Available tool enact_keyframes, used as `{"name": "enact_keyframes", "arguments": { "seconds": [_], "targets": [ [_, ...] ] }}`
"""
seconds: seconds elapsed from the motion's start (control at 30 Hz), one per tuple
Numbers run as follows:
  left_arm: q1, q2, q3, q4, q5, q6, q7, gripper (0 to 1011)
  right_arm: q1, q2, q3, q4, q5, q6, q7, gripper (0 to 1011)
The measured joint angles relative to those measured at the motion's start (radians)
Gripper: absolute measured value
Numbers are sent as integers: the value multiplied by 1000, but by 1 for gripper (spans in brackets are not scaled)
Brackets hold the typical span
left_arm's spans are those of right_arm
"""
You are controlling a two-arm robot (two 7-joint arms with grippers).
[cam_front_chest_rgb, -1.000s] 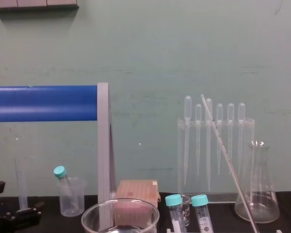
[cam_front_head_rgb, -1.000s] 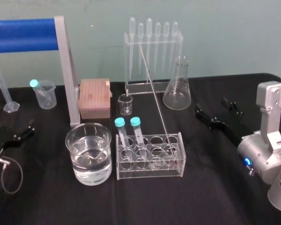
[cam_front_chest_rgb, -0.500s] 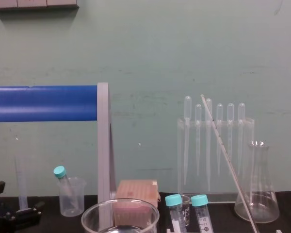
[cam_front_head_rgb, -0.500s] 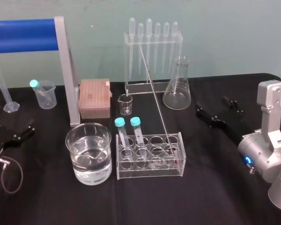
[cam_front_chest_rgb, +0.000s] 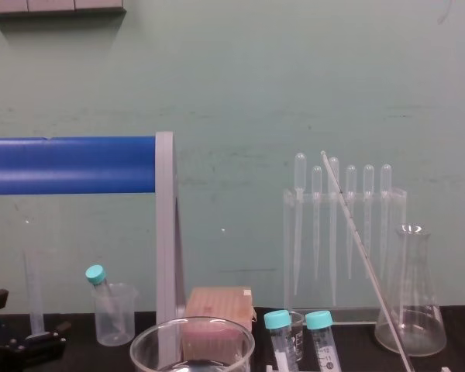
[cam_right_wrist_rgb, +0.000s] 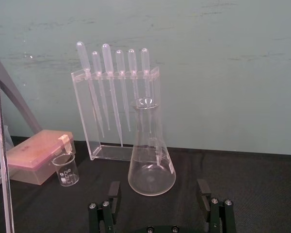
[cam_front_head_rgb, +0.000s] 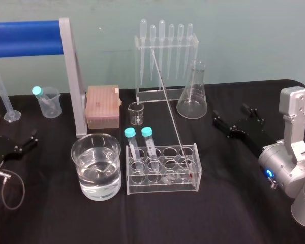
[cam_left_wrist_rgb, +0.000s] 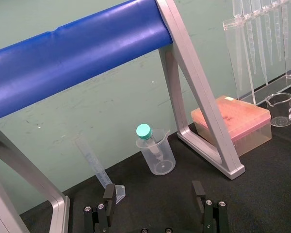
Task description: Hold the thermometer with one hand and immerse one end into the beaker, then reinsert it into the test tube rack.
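And here is the bench [cam_front_head_rgb: 229, 213], black cloth from edge to edge. The thermometer [cam_front_head_rgb: 171, 109] sits in the test tube rack [cam_front_head_rgb: 162, 187], its red-tipped lower end down in a hole at the rack's right end. The rod leans back and to the left, so its top lines up with the pipette stand [cam_front_head_rgb: 193, 40] behind. Nothing is gripping it.

Just left of the rack stands the beaker [cam_front_head_rgb: 77, 173], holding clear liquid (roughly half full, by the look of it). 2 blue-capped tubes [cam_front_head_rgb: 130, 133] stand in the rack's left holes.

Over on the right, the right gripper [cam_front_head_rgb: 229, 114] hovers low over the bench. Its fingers are spread wide apart with nothing between them, and it is well clear of the rack. It points toward the conical flask [cam_front_head_rgb: 192, 99], and its blue wrist ring [cam_front_head_rgb: 268, 174] is glowing.

Over on the left, the left gripper [cam_left_wrist_rgb: 153, 191] is parked at the bench edge, its fingers likewise apart and holding nothing. It faces a frosted plastic beaker [cam_left_wrist_rgb: 157, 155] with a capped tube inside.

Behind the big beaker sit a pink tip box [cam_front_head_rgb: 102, 107] and a small glass beaker [cam_front_head_rgb: 136, 113]. The blue bar frame [cam_front_head_rgb: 25, 38] stands at the far left.
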Motion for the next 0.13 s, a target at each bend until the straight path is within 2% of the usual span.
{"name": "enact_keyframes", "arguments": {
  "seconds": [0.13],
  "targets": [
    [0,0,0,0,0,0,0,1008,0,0,0,0,0,0,-1,1003]
  ]
}}
